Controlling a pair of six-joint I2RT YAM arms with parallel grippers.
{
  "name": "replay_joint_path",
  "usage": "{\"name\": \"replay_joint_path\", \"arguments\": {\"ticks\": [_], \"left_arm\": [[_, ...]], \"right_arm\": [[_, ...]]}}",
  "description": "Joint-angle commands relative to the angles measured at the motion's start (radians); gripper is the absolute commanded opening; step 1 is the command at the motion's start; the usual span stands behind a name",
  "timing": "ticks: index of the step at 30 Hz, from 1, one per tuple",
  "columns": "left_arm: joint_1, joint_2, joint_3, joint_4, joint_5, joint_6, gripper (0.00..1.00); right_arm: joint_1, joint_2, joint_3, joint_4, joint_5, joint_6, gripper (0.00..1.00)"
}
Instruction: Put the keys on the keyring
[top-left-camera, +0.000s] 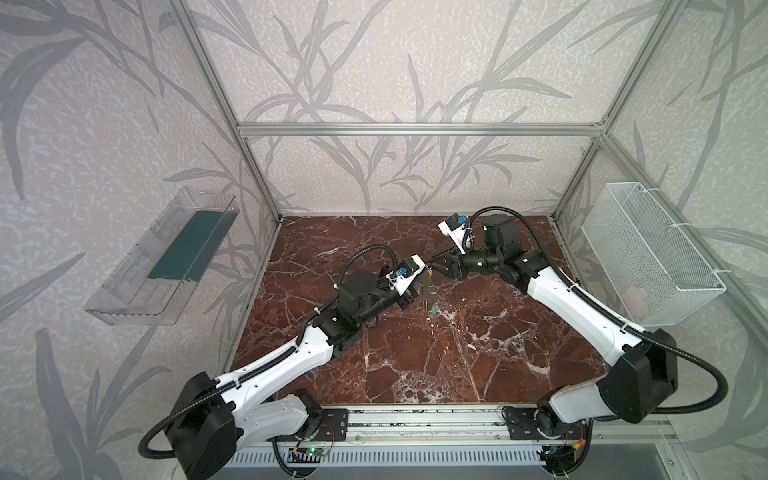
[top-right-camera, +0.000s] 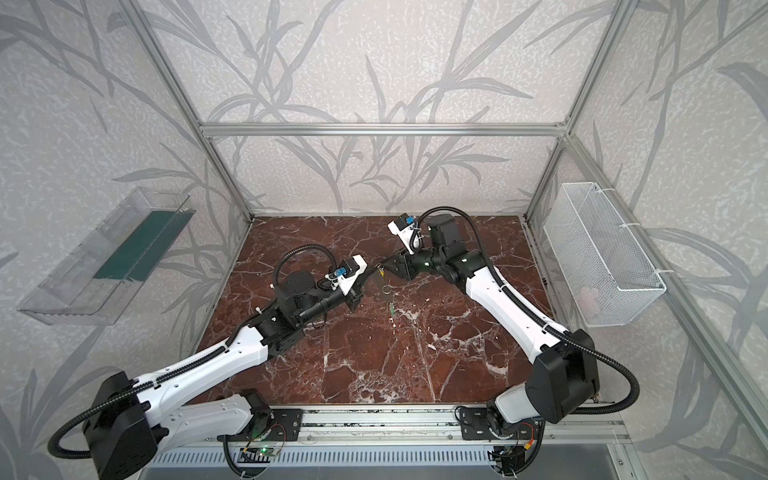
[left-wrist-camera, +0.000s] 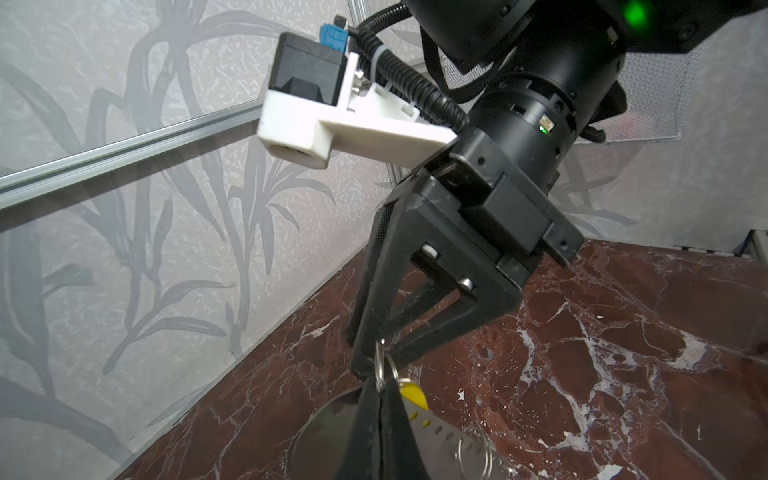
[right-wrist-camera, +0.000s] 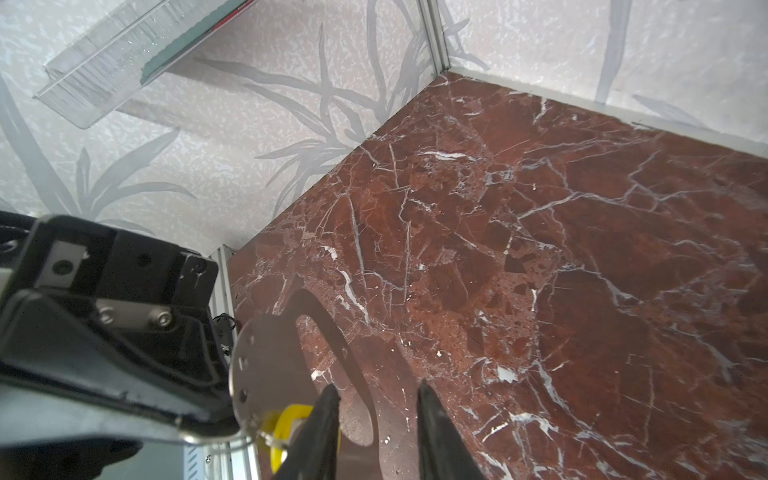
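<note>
Nearest you, just past the front rail, the red-brown veined marble tabletop (top-left-camera: 415, 365) runs up to the middle, where your two arms meet. There your left gripper (left-wrist-camera: 376, 395) has its jaws pressed together on a thin silver ring, with the flat, pale-grey, bean-shaped keyring plate (right-wrist-camera: 266, 365) hanging below its fingertips. The plate is tilted above the marble, with the row of small holes along the rim that faces this gripper. At the plate's near end a small green oblong plastic key tag (top-left-camera: 434, 308) shows in both top views, too small for you to tell how it is attached. At the far end the small yellow oblong plastic key tag (right-wrist-camera: 291, 419) sits against the plate's rim, with a thin silver split ring (left-wrist-camera: 380, 365) just beside it. You cannot tell whether that ring passes through a hole. Just beyond, your right gripper (right-wrist-camera: 376, 390) has its jaws spread, and the plate's oval cutout and the marble show through the gap. One of its fingertips (right-wrist-camera: 328, 411) is just beside the yellow key tag. Farther off, a clear plastic bin (top-left-camera: 162, 257) with a dark green liner hangs on the left wall. A white wire-mesh basket (top-left-camera: 652, 253) hangs on the right wall, and both are well apart from the plate.
</note>
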Motion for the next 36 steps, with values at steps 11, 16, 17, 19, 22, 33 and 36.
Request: {"name": "replay_joint_path", "arguments": {"ticks": [11,16,17,19,22,33,36], "left_arm": [[0.153,0.045,0.137,-0.061,0.466,-0.158,0.00],[0.198,0.079,0.157,-0.025,0.597,-0.208,0.00],[0.204,0.082,0.160,-0.012,0.618,-0.221,0.00],[0.218,0.093,0.163,0.011,0.657,-0.244,0.00],[0.231,0.098,0.157,0.050,0.694,-0.268,0.00],[0.269,0.131,0.130,0.232,0.775,-0.395,0.00],[0.271,0.136,0.125,0.256,0.779,-0.408,0.00]], "right_arm": [[-0.010,-0.239,-0.197,0.289,0.008,-0.151,0.35],[-0.009,-0.230,-0.269,0.477,-0.132,-0.200,0.34],[-0.009,-0.221,-0.271,0.493,-0.136,-0.204,0.34],[-0.009,-0.200,-0.270,0.515,-0.153,-0.209,0.34],[-0.011,-0.179,-0.280,0.561,-0.199,-0.204,0.34],[-0.011,-0.160,-0.302,0.637,-0.290,-0.172,0.25],[-0.010,-0.156,-0.303,0.664,-0.307,-0.153,0.15]]}}
